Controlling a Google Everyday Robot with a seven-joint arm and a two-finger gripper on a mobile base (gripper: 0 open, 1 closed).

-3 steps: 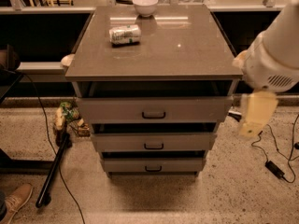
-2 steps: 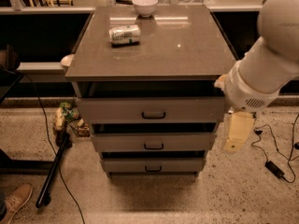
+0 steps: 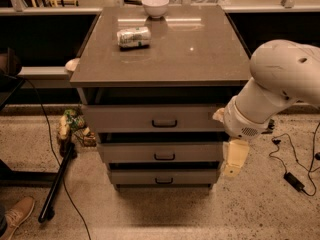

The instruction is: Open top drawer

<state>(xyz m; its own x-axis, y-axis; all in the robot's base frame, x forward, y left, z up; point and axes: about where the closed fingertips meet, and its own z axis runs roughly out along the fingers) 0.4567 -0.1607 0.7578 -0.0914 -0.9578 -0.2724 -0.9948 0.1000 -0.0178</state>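
The top drawer (image 3: 125, 118) is the widest of three grey-brown drawers in a cabinet under a flat tabletop (image 3: 200, 59). Its small dark loop handle (image 3: 164, 123) sits at its centre. The middle drawer (image 3: 130, 153) and the bottom drawer (image 3: 135, 177) lie below it, each narrower. My white arm (image 3: 280, 84) comes in from the right. My cream gripper (image 3: 234, 160) hangs down in front of the right end of the middle drawer, well to the right of the top drawer's handle and lower than it. It holds nothing that I can see.
A silver can (image 3: 133, 36) lies on its side and a white bowl (image 3: 155, 5) stands on the tabletop. A black pole (image 3: 57, 181), cables (image 3: 295, 176) and a shoe (image 3: 17, 215) are on the speckled floor. Coloured clutter (image 3: 72, 126) sits left of the cabinet.
My arm has swung left and down towards the cabinet. The gripper has moved from beside the cabinet's right side to in front of the drawers' right ends. The drawers have not moved.
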